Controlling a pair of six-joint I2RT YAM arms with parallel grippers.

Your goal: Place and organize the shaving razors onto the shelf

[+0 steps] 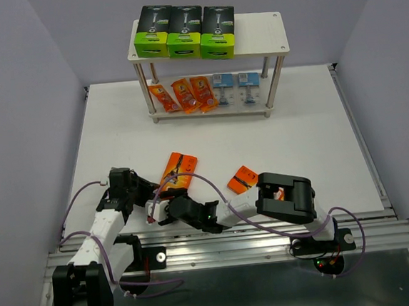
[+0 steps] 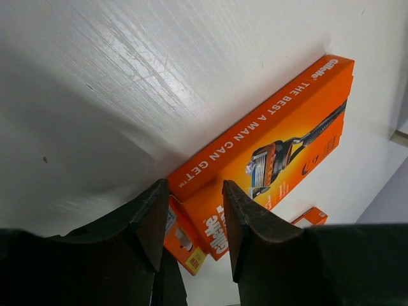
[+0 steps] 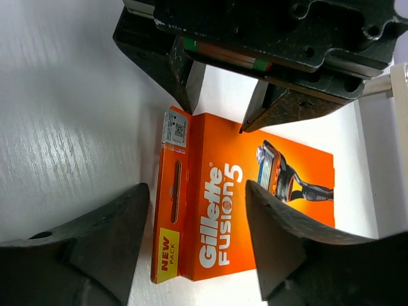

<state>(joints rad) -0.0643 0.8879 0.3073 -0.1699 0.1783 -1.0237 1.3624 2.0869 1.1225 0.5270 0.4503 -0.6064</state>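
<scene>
A flat orange razor box (image 1: pixel 179 167) lies on the table in front of both arms. My left gripper (image 1: pixel 158 191) comes at it from the left and is open. In the left wrist view the box (image 2: pixel 274 146) lies just beyond the left gripper (image 2: pixel 194 186), with its tab end showing in the gap. My right gripper (image 1: pixel 174 202) is open too. Its fingers straddle the box (image 3: pixel 236 191) in the right wrist view, around the right gripper (image 3: pixel 196 188), without pinching it. The left gripper (image 3: pixel 218 118) faces it across the box. A second orange box (image 1: pixel 242 179) lies to the right.
The shelf (image 1: pixel 258 34) stands at the back. Three black-and-green boxes (image 1: pixel 183 32) sit on its top board. Orange foil packets (image 1: pixel 185 94) and blue blister packs (image 1: pixel 234 87) sit on the lower board. The second orange box (image 2: pixel 310 217) shows past the left fingers.
</scene>
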